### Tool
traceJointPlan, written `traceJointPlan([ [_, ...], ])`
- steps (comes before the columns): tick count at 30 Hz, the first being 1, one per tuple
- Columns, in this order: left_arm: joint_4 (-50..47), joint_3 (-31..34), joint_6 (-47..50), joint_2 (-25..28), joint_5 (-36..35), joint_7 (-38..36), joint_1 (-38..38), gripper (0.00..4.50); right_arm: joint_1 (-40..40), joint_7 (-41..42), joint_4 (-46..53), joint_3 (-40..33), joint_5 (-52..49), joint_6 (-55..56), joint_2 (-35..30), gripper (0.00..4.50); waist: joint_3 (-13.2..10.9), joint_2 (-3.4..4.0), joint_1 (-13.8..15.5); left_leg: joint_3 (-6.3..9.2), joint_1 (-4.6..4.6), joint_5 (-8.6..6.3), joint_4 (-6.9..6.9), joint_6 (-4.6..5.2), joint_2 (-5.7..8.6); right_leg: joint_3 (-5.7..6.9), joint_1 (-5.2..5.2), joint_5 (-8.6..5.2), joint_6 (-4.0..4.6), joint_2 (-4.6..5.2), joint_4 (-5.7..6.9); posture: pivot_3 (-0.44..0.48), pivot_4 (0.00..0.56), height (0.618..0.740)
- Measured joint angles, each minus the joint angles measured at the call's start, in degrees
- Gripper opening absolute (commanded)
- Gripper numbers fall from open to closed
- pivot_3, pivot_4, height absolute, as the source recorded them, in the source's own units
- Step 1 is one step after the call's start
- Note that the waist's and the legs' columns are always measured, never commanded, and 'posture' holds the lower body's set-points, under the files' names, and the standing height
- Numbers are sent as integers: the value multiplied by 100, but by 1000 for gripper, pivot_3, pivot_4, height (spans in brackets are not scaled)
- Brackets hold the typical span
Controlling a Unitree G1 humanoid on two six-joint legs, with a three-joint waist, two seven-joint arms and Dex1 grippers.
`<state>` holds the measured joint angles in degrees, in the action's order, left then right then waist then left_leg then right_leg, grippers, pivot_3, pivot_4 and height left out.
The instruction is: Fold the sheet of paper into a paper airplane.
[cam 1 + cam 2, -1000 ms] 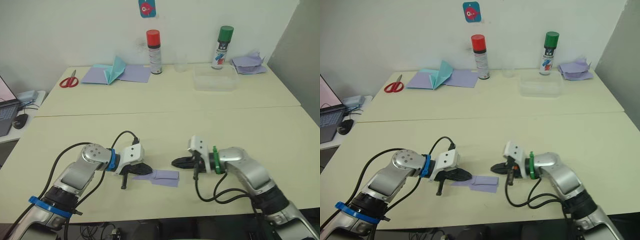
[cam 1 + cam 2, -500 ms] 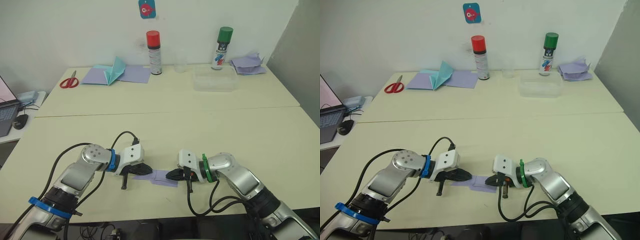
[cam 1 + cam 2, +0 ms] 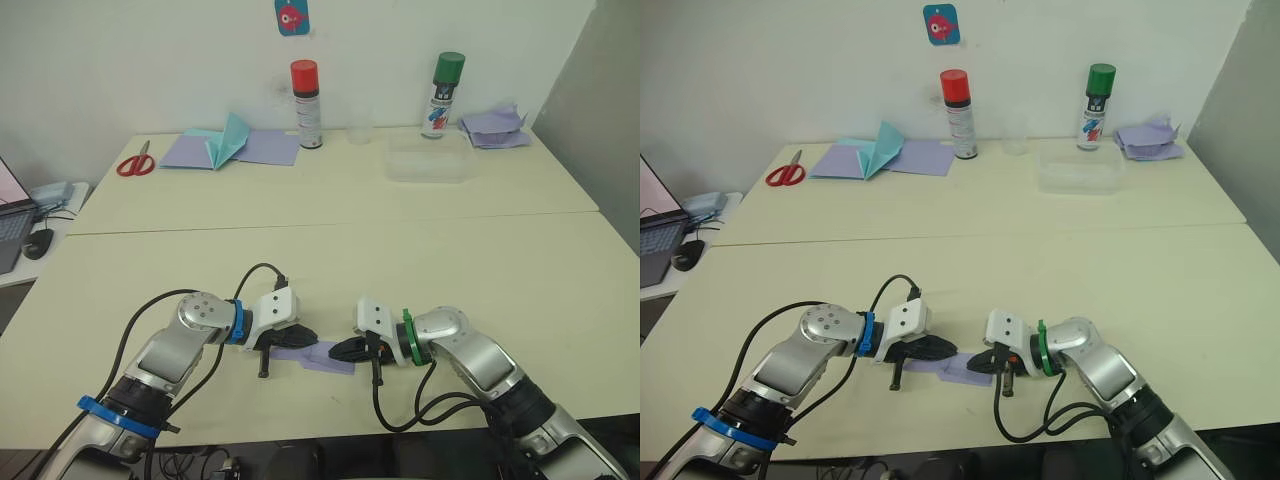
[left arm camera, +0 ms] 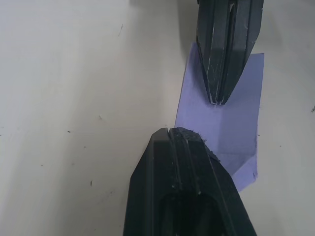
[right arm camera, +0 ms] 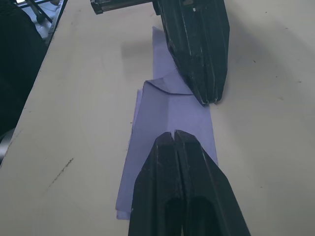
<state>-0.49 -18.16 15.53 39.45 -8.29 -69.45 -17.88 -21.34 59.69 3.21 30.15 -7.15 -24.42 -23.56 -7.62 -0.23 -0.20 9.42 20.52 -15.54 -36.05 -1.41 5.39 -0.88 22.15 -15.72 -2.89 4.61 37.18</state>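
Note:
The sheet of paper [image 3: 322,360] is pale lavender and folded into a narrow strip. It lies flat near the table's front edge, between my two grippers. My left gripper [image 3: 311,338] is shut, with its tip resting on the strip's left part. My right gripper [image 3: 336,352] is shut too, its tip pressed on the strip's right part. The two tips face each other a short gap apart. In the right wrist view a small triangular fold shows in the paper [image 5: 167,115] just ahead of my left gripper [image 5: 206,101]. In the left wrist view the paper [image 4: 226,132] lies under my right gripper [image 4: 219,101].
Along the back of the table stand a teal paper plane [image 3: 232,138] on flat lavender sheets [image 3: 270,147], red scissors [image 3: 135,160], a red-capped spray can [image 3: 306,104], a green-capped can [image 3: 443,95], a clear container [image 3: 430,160] and a crumpled lavender heap [image 3: 495,128].
My right gripper came in from the right and set its tip on the paper. My left gripper then slid right along the strip, closing the gap between the two tips.

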Motion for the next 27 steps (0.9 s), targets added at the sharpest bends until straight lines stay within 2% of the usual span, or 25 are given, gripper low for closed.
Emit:
traceJointPlan([
  [6, -44, -4, -138, -4, 178, 6, 26, 0, -48, 2, -71, 63, 146, 131, -16, 39, 2, -3, 0, -2, -7, 0, 0, 0, 0, -1, -1, -1, -1, 0, -1, 0, 150, 740],
  [16, -193, 77, -519, 476, 194, -7, 345, 0, -135, 0, -150, 135, 146, 190, 45, 39, 8, -4, -82, 2, -8, -2, 8, -1, -8, -6, -2, 0, 0, -8, 1, 0, 150, 740],
  [22, -145, 385, -545, 660, 151, 133, 599, 0, -149, 0, -268, 138, 146, 264, 50, 39, 12, 3, -136, 2, -67, -5, 24, 0, -14, -8, -35, -18, -28, -12, -4, 0, 150, 740],
  [27, -146, 649, -500, 736, -70, 180, 882, 0, -164, 5, -318, 151, 144, 296, 85, 39, 14, 6, -157, 3, -71, -7, 24, -2, -22, -11, -35, -19, -29, -22, -3, 0, 150, 740],
])
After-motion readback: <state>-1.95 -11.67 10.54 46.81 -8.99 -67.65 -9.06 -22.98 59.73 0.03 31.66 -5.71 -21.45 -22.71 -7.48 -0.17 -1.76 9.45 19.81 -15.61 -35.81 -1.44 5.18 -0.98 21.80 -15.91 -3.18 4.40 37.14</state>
